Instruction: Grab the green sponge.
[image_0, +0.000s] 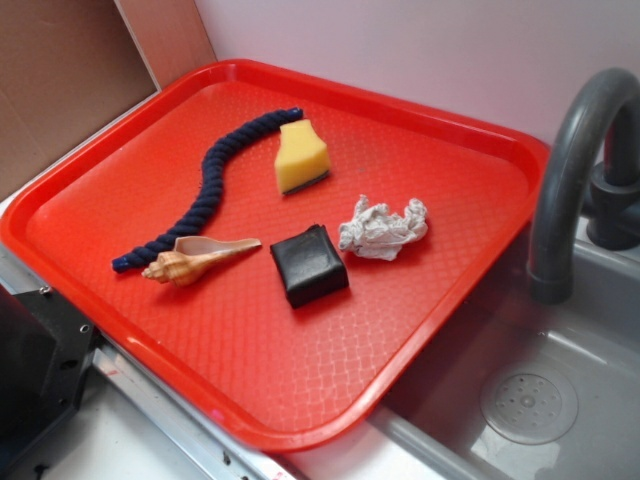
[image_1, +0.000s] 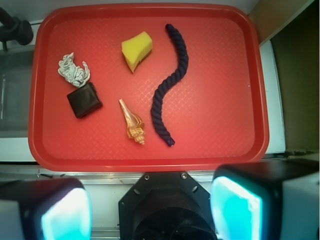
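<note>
Hanging above the near rim of the red plastic tray (image_1: 47, 150), the gripper (image_1: 150, 210) holds its blurred fingers (image_1: 65, 212) spread wide, empty. Farther in lies the yellow waisted foam sponge (image_1: 136, 50) with its thin dark green face, between the curved navy twisted rope (image_1: 170, 85) and crumpled grey-white paper wad (image_1: 73, 70).

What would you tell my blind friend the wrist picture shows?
A red tray seen from above holds a yellow sponge, a dark blue rope, a seashell, a black block and crumpled paper. The open gripper sits blurry at the bottom edge.
</note>
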